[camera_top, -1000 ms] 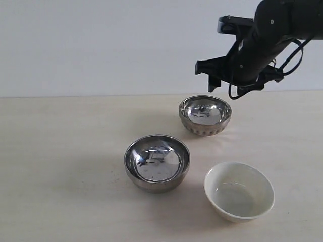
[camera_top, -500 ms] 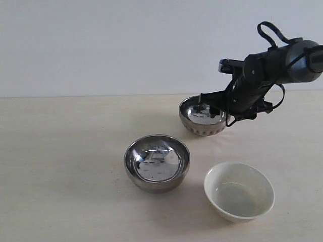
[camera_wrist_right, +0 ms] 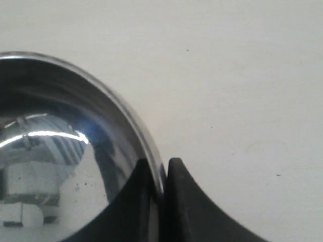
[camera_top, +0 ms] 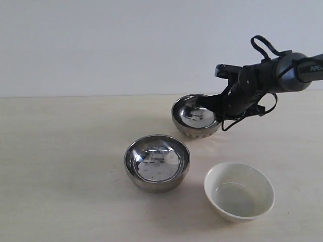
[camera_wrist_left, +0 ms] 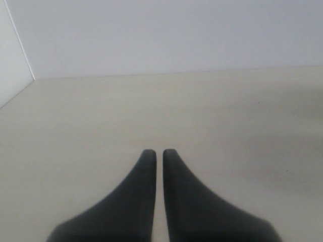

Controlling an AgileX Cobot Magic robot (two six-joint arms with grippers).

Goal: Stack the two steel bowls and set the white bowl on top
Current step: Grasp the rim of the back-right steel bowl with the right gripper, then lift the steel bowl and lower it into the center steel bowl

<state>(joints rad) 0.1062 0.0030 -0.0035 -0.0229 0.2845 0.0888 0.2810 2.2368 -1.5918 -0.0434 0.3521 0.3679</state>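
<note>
- My right hand [camera_wrist_right: 160, 169] pinches the ribbed steel bowl [camera_top: 194, 121] at its right rim.
- The smooth steel bowl [camera_top: 157, 162] and white bowl [camera_top: 238, 190] sit apart in front; open surface [camera_top: 60, 151] left.
- My left hand [camera_wrist_left: 159, 154] is closed, empty.

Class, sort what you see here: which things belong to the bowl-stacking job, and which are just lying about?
Belong to the job: ribbed steel bowl; smooth steel bowl; white bowl; right gripper, pinching the ribbed bowl's rim.
Just there: table; left gripper, shut on nothing.
</note>
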